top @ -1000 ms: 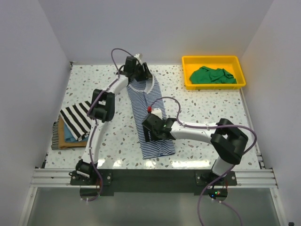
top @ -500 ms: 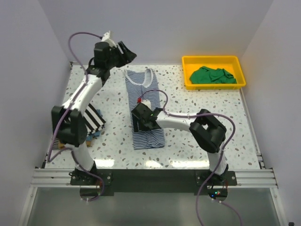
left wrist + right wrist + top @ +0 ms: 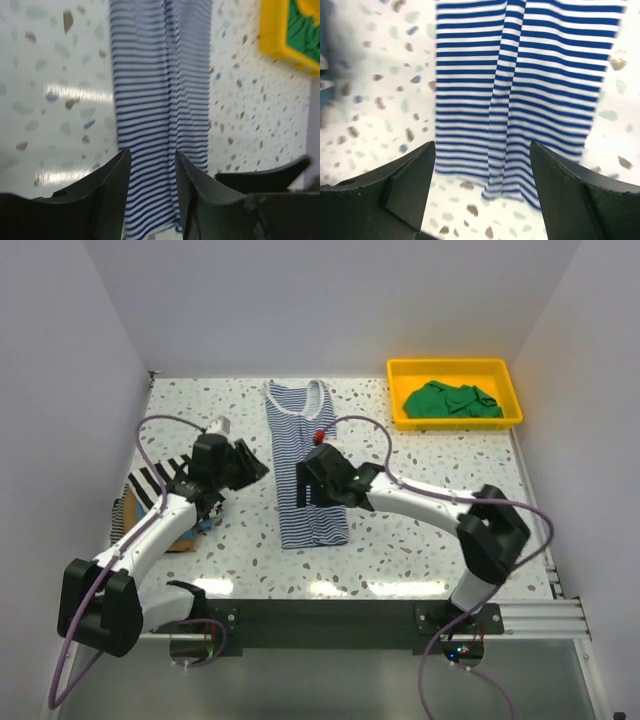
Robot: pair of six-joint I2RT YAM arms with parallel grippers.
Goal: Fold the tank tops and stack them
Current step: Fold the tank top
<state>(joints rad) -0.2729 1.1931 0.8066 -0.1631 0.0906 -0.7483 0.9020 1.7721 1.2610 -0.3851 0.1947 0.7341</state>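
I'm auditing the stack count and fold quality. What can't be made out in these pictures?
- Stack at the left edge: top view, left arm covers most; tops uncountable.
- Navy-white striped tank top: top view, right fingers hide its middle.
- Green tank top: too small in top view to judge folds; cut off at left wrist view's corner.
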